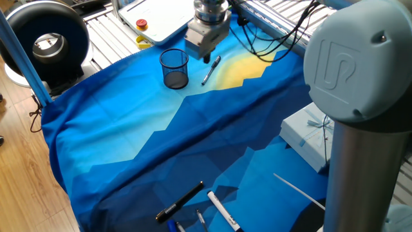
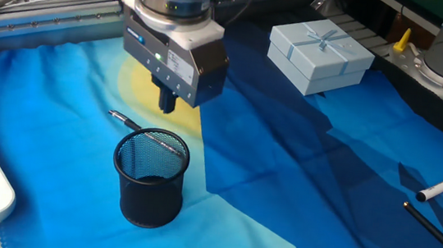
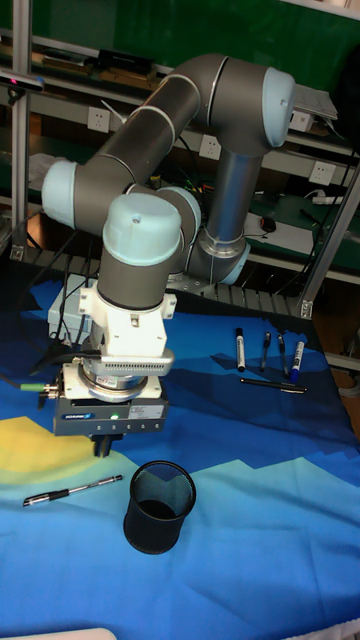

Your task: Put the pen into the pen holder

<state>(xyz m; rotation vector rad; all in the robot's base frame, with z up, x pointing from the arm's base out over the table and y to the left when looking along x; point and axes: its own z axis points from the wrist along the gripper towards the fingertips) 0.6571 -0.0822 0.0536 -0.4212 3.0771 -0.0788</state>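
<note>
Tall fixed view: the tool (image 3: 101,447) hangs empty, fingers close together, just above the pen (image 3: 73,491), which lies flat on the tabletop, its long axis pointing toward the pen holder (image 3: 159,506) beside it.

My table wears a blue cloth (image 1: 161,148) with a yellow patch (image 1: 248,67). On it I see the holder (image 1: 175,69) upright near the patch, the pen (image 1: 210,70) flat just beside it, a gift box (image 2: 319,57) toward one edge, and markers (image 1: 199,206) grouped at another edge, well apart.
</note>
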